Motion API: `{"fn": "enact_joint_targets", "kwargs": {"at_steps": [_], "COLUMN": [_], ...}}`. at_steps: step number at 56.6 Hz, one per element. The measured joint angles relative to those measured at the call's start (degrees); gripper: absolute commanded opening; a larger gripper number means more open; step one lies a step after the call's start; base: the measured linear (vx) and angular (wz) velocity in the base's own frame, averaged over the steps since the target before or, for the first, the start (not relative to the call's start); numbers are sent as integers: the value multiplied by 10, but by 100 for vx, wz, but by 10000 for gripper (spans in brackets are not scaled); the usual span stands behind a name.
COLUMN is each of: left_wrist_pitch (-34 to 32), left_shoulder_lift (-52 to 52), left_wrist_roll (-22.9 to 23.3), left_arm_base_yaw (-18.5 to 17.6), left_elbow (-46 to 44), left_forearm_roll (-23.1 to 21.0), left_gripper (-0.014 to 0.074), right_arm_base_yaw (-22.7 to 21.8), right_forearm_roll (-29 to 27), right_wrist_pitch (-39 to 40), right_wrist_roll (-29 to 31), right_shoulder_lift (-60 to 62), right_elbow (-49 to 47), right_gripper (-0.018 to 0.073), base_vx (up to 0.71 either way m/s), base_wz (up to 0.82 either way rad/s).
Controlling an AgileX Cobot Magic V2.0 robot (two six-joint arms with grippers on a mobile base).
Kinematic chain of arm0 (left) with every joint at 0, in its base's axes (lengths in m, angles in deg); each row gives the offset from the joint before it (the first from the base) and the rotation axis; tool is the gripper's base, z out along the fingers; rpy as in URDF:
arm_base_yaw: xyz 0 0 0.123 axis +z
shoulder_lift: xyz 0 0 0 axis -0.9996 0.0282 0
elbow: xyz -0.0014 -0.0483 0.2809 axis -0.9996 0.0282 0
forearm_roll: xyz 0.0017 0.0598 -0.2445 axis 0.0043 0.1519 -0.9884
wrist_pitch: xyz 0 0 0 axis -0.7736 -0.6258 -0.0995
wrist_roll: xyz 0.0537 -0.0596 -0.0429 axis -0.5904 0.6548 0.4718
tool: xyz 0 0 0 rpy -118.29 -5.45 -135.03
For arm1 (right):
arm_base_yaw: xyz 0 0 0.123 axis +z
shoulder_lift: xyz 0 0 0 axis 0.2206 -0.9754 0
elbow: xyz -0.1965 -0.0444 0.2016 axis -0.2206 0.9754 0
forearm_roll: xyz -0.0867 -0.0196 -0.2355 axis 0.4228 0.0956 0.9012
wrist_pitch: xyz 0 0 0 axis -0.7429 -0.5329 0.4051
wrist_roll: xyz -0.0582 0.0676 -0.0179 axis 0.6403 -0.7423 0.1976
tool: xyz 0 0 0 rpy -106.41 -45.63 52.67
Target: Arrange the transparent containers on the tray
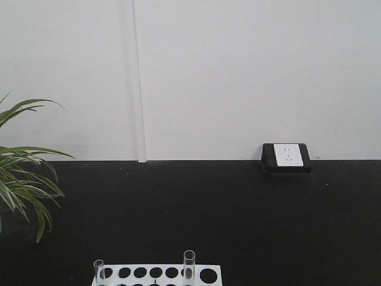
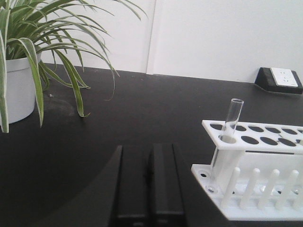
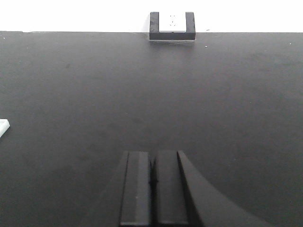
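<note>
Glass test tubes (image 1: 189,265), two of them and seemingly empty, stand upright and well apart in a white rack (image 1: 155,274). The left gripper (image 2: 150,189) and right gripper (image 3: 152,189) are both clenched, fingers pressed together, above the black tabletop (image 1: 208,214). A potted plant (image 2: 19,80) sits to the left, and a socket (image 1: 286,156) rests against the white wall (image 1: 238,71).

The left test tube (image 1: 99,269) stands in the rack's (image 2: 255,147) left-end hole, the right test tube (image 1: 189,265) further along. A potted plant (image 1: 18,179) sits left of the rack, and a wall socket (image 1: 286,156) lies behind it, rightward.
</note>
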Motion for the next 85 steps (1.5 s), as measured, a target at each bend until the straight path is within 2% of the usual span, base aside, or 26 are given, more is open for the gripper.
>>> {"fn": "enact_joint_targets", "kwargs": {"at_steps": [64,78,85], "left_wrist_pitch": [0,-7,-32], "left_shoulder_lift": [0,0,0], "left_wrist_roll": [0,0,0], "left_arm_base_yaw": [0,0,0], "left_elbow": [0,0,0], "left_forearm_roll": [0,0,0], "left_gripper": [-7,-7,-7], "right_arm_base_yaw": [0,0,0], "right_forearm_roll": [-4,-14,-14], "right_wrist_pitch": [0,52,94], "right_wrist_roll": [1,1,1], "right_shoulder_lift": [0,0,0], "right_elbow": [0,0,0], "right_gripper": [-11,-11,-11], "base_vx": [0,0,0], "base_wz": [0,0,0]}}
